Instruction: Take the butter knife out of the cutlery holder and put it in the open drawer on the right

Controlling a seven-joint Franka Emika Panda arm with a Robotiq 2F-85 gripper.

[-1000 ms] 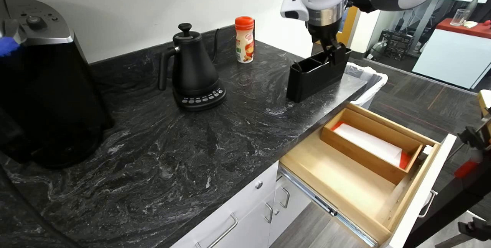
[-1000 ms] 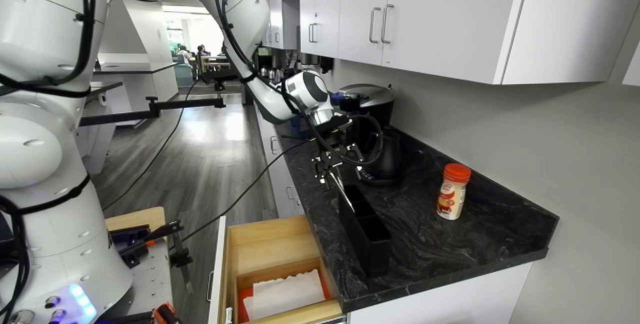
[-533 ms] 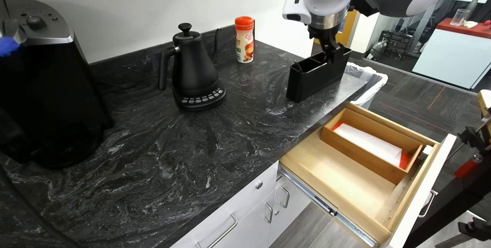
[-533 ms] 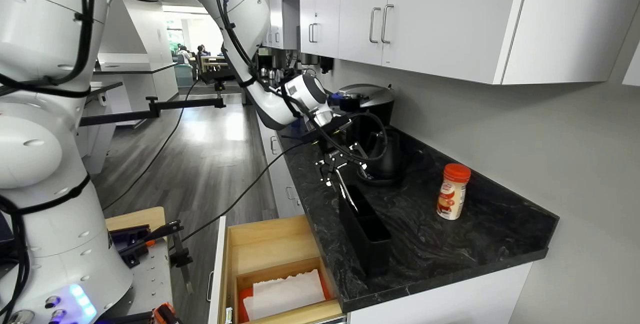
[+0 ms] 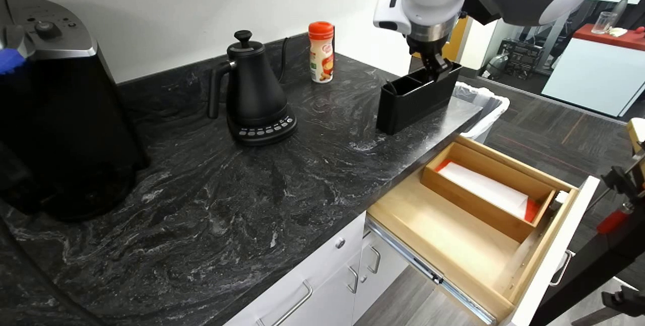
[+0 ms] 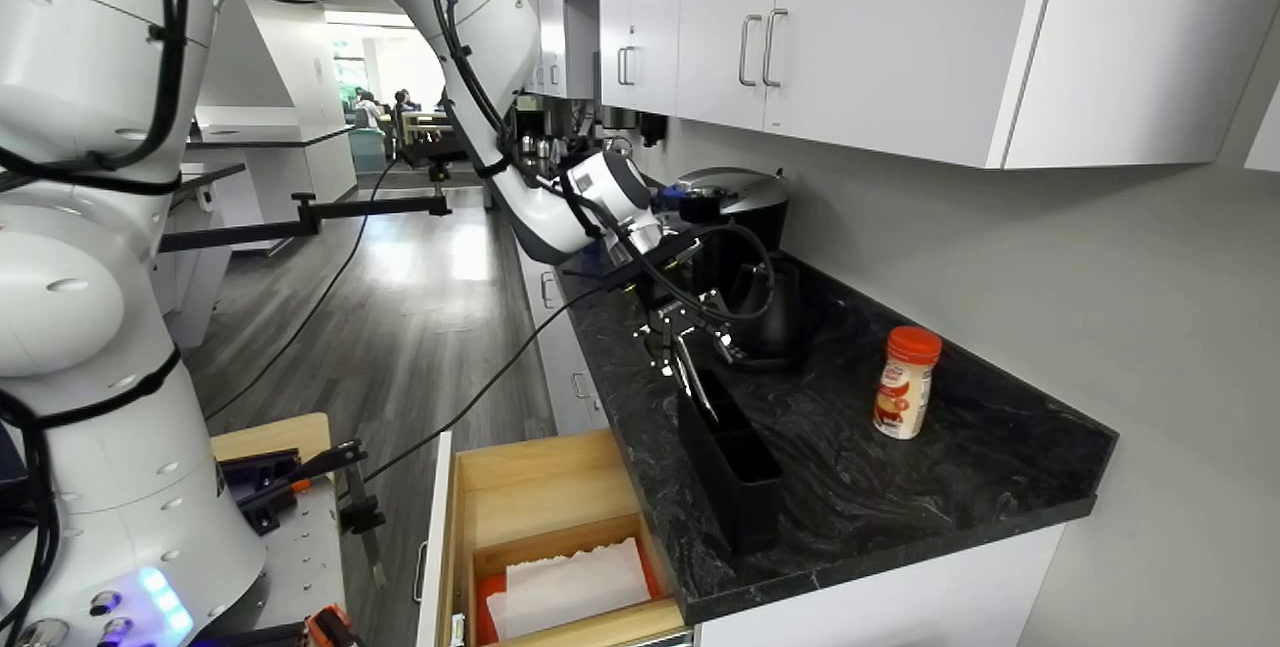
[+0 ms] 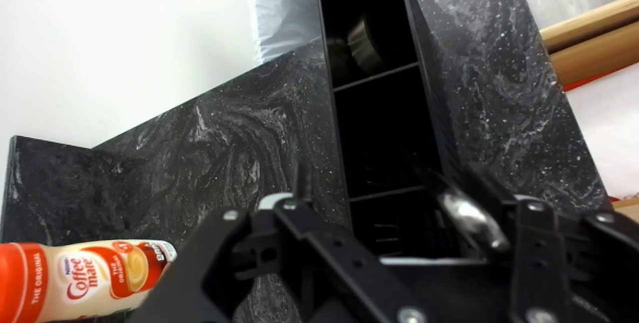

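Note:
The black cutlery holder (image 5: 413, 107) stands on the dark counter near its edge; it also shows in an exterior view (image 6: 735, 497) and the wrist view (image 7: 377, 77). The silvery butter knife (image 7: 472, 215) leans out of it, blurred, its shiny end up between my fingers and close to the right one. It shows in an exterior view (image 6: 692, 377) as a slanted silver strip. My gripper (image 7: 392, 180) is open around it, just above the holder's rim, also seen in both exterior views (image 5: 438, 66) (image 6: 690, 352). The open drawer (image 5: 463, 235) (image 6: 540, 482) is below the counter edge.
A wooden divider tray (image 5: 476, 200) with white paper lies in the drawer. A creamer bottle (image 5: 321, 53) and a black kettle (image 5: 257, 94) stand on the counter. A bagged bin (image 5: 484, 107) is beyond the counter end. A coffee maker (image 5: 60, 114) stands at the far end.
My gripper has shifted slightly in one exterior view, to the right. The knife's upper end has moved slightly right, so it leans less.

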